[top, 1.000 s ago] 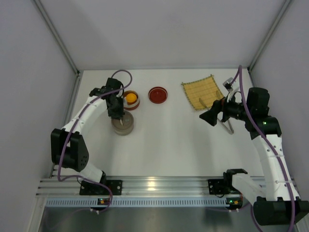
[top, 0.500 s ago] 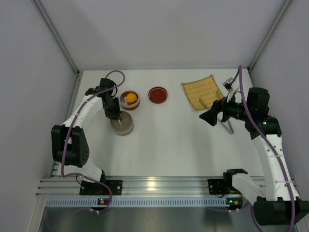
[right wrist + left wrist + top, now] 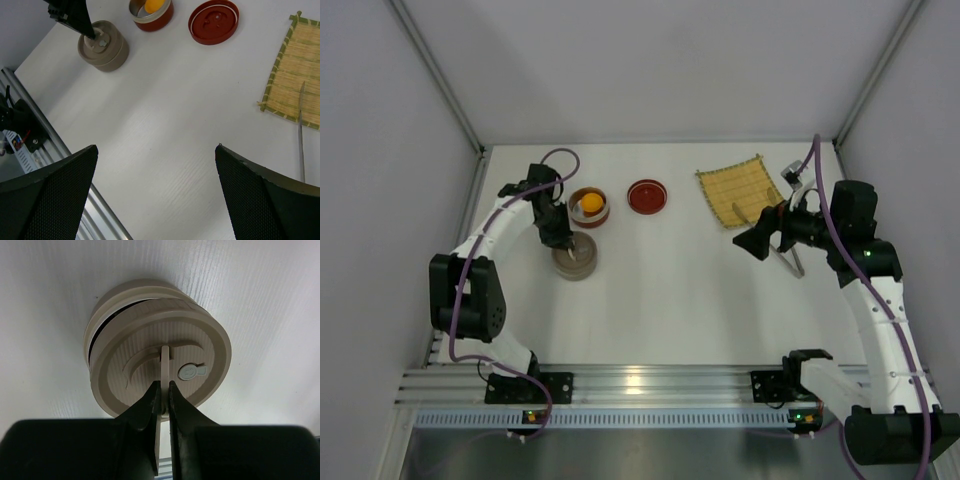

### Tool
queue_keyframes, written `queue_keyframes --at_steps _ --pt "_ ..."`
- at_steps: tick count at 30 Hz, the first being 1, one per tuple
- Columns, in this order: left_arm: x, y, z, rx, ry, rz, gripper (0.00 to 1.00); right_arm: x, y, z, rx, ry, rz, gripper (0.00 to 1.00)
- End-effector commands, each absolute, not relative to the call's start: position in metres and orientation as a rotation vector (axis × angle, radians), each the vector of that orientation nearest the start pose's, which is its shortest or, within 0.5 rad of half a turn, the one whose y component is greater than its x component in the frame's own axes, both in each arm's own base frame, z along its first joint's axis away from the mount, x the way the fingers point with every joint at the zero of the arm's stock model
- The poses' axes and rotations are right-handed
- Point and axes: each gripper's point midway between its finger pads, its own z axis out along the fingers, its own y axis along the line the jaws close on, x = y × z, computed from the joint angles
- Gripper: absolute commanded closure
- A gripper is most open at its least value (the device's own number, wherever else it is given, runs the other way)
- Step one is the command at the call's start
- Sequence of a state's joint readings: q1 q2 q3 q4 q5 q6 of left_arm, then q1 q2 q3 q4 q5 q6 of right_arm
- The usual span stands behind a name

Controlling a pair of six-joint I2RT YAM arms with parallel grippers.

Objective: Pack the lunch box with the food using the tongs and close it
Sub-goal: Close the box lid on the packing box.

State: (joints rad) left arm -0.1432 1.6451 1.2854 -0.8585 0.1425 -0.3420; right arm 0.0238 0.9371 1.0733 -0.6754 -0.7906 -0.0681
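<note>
Left arm [image 3: 495, 225] swung outward, fingers [image 3: 142, 410] pinching the seemingly tilted beige lid [image 3: 200, 340]

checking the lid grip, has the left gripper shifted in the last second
Yes. The left gripper has tilted a little, while staying shut on the beige lid's handle.

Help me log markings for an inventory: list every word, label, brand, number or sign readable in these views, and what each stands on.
No words, brands or numbers can be read in any view.
beige lid: a raised keyhole-shaped mark, a sign only, no letters.
sticker on the mount by the rail, right wrist view: too small and blurred to read.
</note>
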Motion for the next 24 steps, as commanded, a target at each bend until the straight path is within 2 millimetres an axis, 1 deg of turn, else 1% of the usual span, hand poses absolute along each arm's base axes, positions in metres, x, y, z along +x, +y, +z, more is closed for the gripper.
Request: queue_keyframes --at_steps 1,9,18,24 --pt "0.3375 -0.0878 0.1040 -0.255 2.771 -0.356 1.00 0.2512 0.1276 0.2912 -0.574 1.891 0.782 0.01" --pt "0.3368 -0.0807 0.1023 -0.282 2.774 -0.356 1.00 0.2505 0.1276 0.2910 -0.574 1.893 0.783 0.01" --pt "0.3368 -0.0813 0.1019 -0.270 2.773 -0.378 1.00 0.2510 0.1278 0.2907 -0.573 1.894 0.786 0.01" --pt "0.3396 -0.0787 0.1028 -0.245 2.768 -0.356 1.00 0.2516 0.1273 0.2896 -0.568 1.898 0.786 0.01"
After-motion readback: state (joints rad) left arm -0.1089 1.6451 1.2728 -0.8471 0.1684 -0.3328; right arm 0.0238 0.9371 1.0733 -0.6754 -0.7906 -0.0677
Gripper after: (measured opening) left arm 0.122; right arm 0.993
